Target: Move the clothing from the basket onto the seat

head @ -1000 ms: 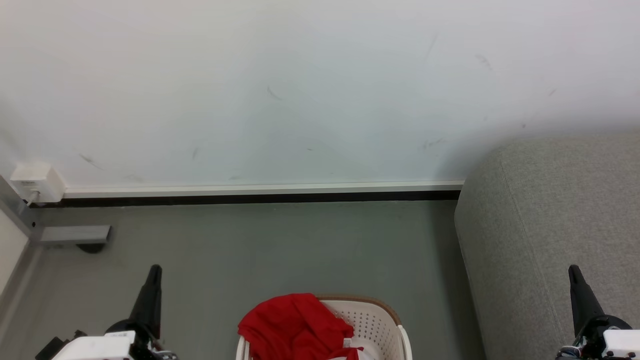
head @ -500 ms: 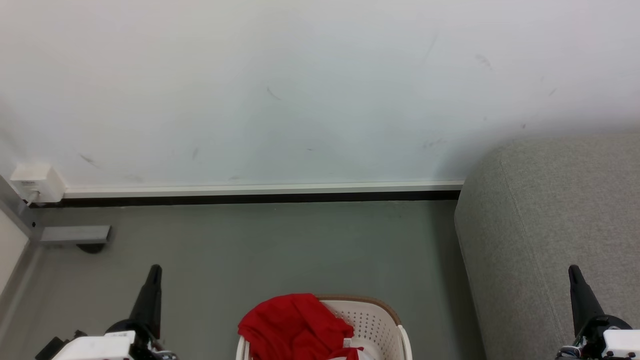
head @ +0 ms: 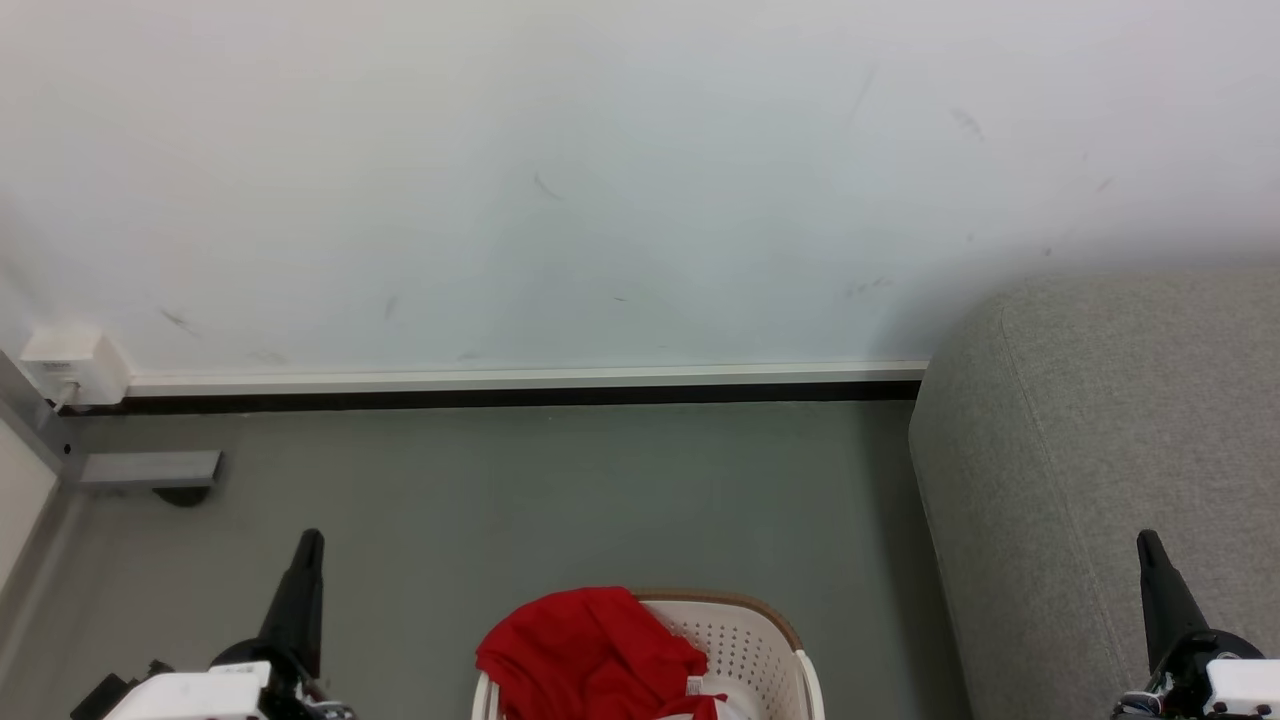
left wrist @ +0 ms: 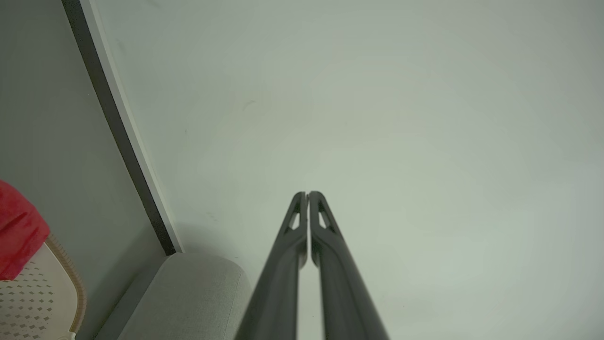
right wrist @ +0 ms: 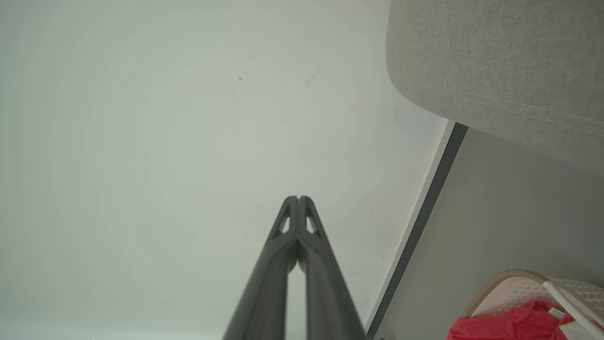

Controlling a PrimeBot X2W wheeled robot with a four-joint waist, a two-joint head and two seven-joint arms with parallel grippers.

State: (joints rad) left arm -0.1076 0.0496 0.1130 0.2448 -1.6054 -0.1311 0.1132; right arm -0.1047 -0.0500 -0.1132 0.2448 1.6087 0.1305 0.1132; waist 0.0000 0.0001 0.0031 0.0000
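Clothing (head: 585, 650) lies in basket (head: 745, 645) on floor (head: 560, 490), beside seat (head: 1100, 450); path between is unobstructed. Left gripper (left wrist: 307, 193) and right gripper (right wrist: 298, 197): fingers together, empty.

1. Red clothing (head: 585, 650) is heaped over the left part of the basket (head: 762, 606), near me at centre.
2. The grey seat (head: 1100, 450) stands to the right, apart from the basket.
3. My left end effector (head: 310, 546) hangs over the floor (head: 560, 490); my right end effector (head: 1147, 542) hangs over the seat's near part.

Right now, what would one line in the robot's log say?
stage: not started | clothing: in basket | seat: right of basket | left gripper: shut, empty | right gripper: shut, empty
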